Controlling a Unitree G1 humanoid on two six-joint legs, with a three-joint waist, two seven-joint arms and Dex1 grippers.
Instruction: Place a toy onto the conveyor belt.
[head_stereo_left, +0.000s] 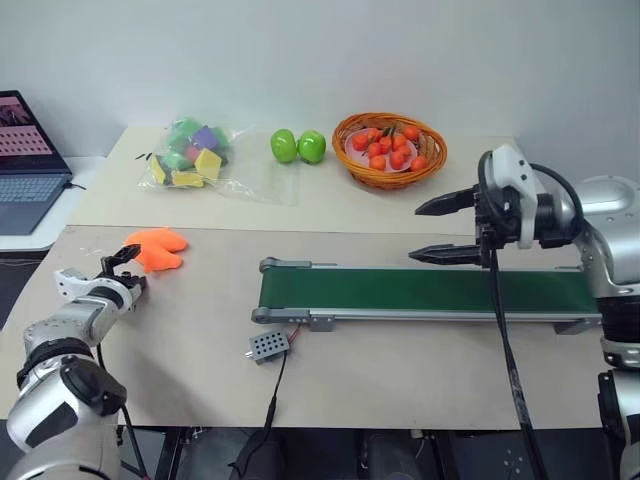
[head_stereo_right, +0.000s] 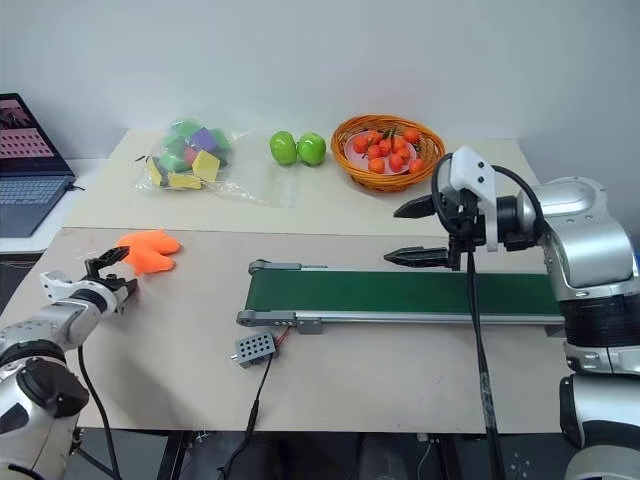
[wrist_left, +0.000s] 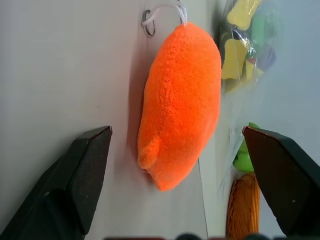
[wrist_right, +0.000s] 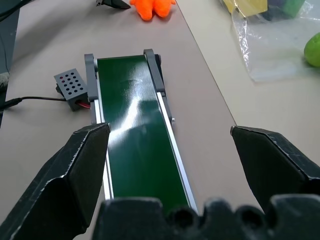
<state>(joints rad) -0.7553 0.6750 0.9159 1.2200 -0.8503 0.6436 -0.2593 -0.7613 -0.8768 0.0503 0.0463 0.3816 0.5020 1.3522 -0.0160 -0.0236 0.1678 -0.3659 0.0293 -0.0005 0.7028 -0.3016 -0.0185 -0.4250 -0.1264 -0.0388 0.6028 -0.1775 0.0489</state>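
Laptop (head_stereo_left: 28, 175) at nine o'clock cut by the frame edge; conveyor belt (head_stereo_left: 420, 293) partly hidden behind right pincer (head_stereo_left: 432, 230).

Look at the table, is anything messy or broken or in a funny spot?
Nothing looks broken or spilled. The orange toy lies on the table, off the conveyor belt, with the left end effector open right by it. The red fruits sit tidy in their basket, and the bag of blocks is closed.
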